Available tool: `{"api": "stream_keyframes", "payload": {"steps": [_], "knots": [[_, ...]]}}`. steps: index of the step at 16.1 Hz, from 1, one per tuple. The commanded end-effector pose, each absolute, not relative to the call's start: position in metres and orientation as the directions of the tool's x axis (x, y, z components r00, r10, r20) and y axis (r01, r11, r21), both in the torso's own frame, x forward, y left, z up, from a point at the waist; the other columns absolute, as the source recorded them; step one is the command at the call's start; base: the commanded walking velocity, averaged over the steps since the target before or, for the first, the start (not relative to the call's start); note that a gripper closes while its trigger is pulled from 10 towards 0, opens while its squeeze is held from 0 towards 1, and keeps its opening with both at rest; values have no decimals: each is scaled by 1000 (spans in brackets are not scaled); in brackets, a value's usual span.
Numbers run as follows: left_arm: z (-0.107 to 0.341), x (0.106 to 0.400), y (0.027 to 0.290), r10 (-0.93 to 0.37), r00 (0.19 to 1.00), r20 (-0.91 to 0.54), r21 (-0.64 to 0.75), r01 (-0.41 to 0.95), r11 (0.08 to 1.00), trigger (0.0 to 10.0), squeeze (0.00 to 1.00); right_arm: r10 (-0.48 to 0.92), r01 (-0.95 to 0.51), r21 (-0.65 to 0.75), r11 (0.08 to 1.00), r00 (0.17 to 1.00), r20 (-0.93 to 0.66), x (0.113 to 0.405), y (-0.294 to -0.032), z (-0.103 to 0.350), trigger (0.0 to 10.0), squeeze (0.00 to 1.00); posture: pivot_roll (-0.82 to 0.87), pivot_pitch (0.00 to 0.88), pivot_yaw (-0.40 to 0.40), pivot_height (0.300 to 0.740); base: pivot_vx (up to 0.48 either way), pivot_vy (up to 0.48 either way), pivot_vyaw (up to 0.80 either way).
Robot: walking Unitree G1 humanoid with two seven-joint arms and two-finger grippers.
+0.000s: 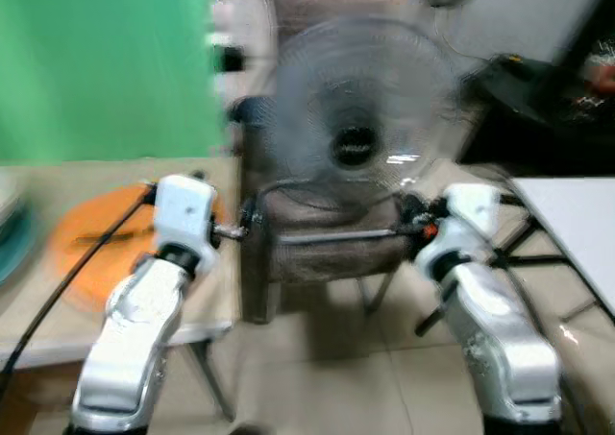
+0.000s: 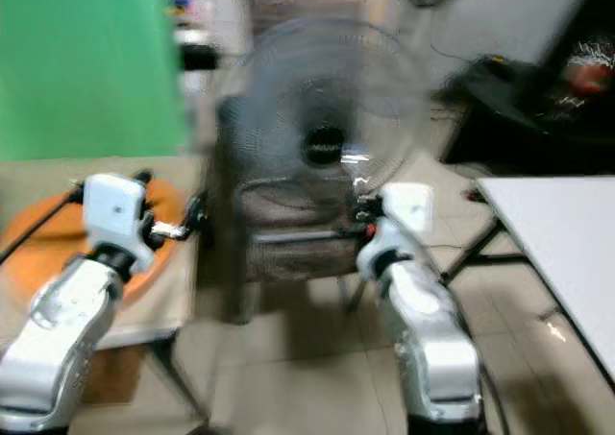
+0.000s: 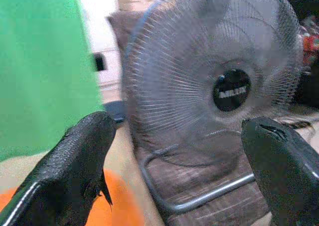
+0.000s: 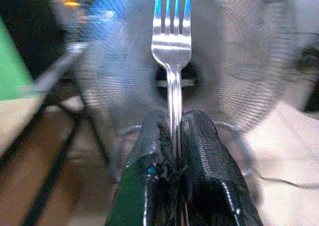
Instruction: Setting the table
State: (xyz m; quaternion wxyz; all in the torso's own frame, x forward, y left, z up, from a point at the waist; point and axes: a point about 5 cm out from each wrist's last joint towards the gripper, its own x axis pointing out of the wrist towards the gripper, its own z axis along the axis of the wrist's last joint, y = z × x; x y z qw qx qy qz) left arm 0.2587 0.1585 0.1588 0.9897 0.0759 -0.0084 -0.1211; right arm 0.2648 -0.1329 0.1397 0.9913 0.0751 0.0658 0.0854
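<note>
Right gripper: fingers clamped tight on the handle of a silver fork; the tines stick out past the fingertips, pointing toward the fan.
Left gripper: fingers spread wide apart, nothing between them; one black finger sits over the orange plate's edge, the other lines up with the chair seat.
Arms: both silver arms are raised forward in the head views, left one beside the near table, right one over the tiled floor.
Near table: pale top on the robot's left, carrying an orange plate with a dark thin item lying on it, too blurred to name.
White table: its corner shows on the robot's right, on folding legs.
Chair: brown, straight ahead between the two tables.
Fan: wire-caged, standing on the chair seat.
Backdrop: green sheet behind the near table.
</note>
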Motion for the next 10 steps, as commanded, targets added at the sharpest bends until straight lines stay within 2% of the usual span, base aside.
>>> {"api": "stream_keyframes", "payload": {"steps": [1, 10], "knots": [[163, 261, 148, -290, 957, 14, 147, 285, 947, 10000, 0, 109, -92, 138, 986, 986, -125, 265, -149, 141, 10000, 0, 67, 0, -72, 740, 375, 0, -788], [158, 261, 143, -349, 937, -6, 136, 346, 928, 10000, 0, 45, -25, 144, 989, 989, -140, 263, -156, 138, 10000, 0, 53, 0, -49, 740, 372, 0, -788]]}}
